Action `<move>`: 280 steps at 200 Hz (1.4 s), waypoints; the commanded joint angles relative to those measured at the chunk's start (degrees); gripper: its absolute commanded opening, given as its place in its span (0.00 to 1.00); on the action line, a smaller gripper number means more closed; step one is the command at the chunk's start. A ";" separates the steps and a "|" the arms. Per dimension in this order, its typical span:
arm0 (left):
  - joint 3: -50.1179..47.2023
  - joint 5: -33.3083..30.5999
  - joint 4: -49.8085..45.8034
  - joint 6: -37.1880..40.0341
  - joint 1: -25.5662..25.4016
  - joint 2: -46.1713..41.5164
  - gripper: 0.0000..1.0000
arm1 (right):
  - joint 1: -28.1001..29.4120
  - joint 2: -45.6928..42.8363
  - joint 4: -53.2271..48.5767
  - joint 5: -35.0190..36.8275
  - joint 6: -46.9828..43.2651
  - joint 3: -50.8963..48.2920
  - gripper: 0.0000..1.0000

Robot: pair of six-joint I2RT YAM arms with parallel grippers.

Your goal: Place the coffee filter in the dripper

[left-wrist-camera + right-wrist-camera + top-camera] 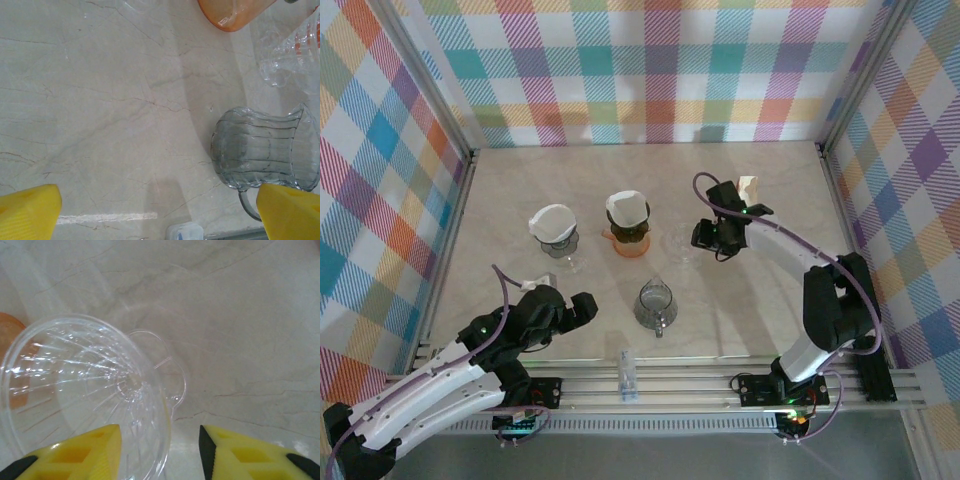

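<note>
Clear dripper point(85, 395) left of the right gripper point(160, 450), fingers part-spread around its rim, pinching nothing, filter point(628, 208) in the dark dripper on the orange pot point(630, 240) further left, left gripper point(160, 210) spread wide, hovering over bare table point(100, 125) beside the glass jug point(265, 150)

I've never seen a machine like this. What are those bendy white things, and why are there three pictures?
They are two robot arms bolted at the near edge of a table. Each ends in a claw with two yellow fingers. The big picture looks down from above. The other two come from small cameras on the wrists.

On the table stand a smoky dripper with a paper filter, a dark dripper with a filter on an orange pot and a grey glass jug. A clear empty dripper sits right under the right claw.

The left claw is wide open near the jug. Neither claw holds anything.
</note>
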 commanded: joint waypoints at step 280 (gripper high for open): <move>-0.78 -2.67 -1.47 -0.79 0.57 -0.86 1.00 | 13.62 -21.21 -12.42 -17.51 -0.53 1.15 0.00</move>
